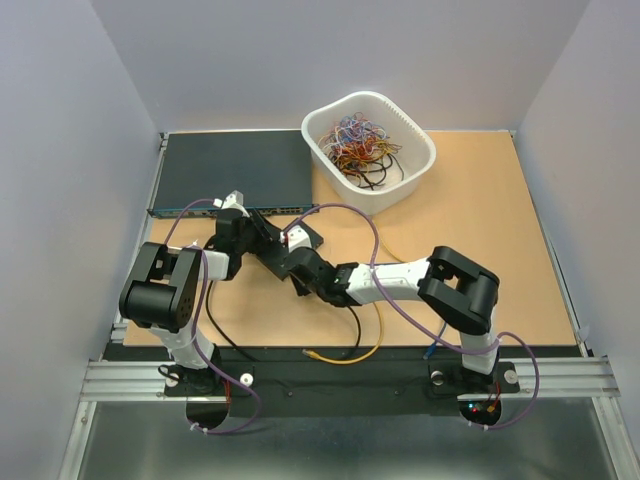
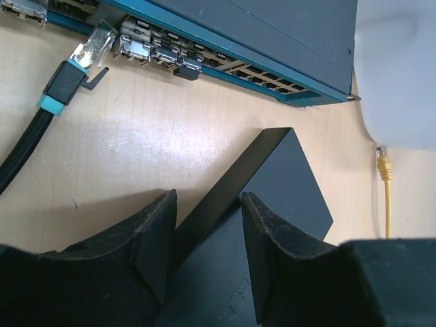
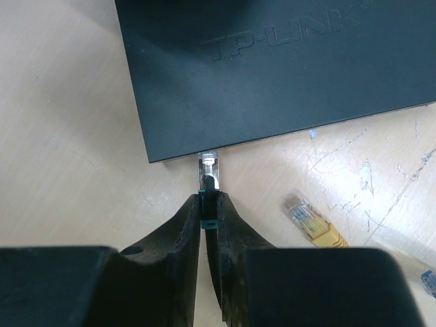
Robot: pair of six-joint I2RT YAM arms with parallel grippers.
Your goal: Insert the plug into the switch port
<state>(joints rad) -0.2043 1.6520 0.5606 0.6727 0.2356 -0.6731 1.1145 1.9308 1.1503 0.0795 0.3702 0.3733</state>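
The small flat black box [image 1: 306, 236] lies on the table just in front of the wide grey unit. My left gripper [image 1: 262, 238] is part open at it; in the left wrist view my fingers [image 2: 155, 235] straddle one edge of the box [image 2: 286, 184]. My right gripper [image 3: 204, 199] is shut on the teal-booted clear plug [image 3: 208, 170]. The plug's tip touches the near side edge of the box [image 3: 272, 68]. The switch ports on that edge are hidden from view. In the top view my right gripper [image 1: 300, 272] is close below the box.
The wide dark grey unit with a teal front strip [image 1: 230, 170] stands at the back left [image 2: 272, 41]. A second black cable's clear plug [image 2: 92, 48] lies before it. A white basket [image 1: 423, 140] holds tangled wires. A yellow plug [image 3: 310, 221] lies by my right fingers.
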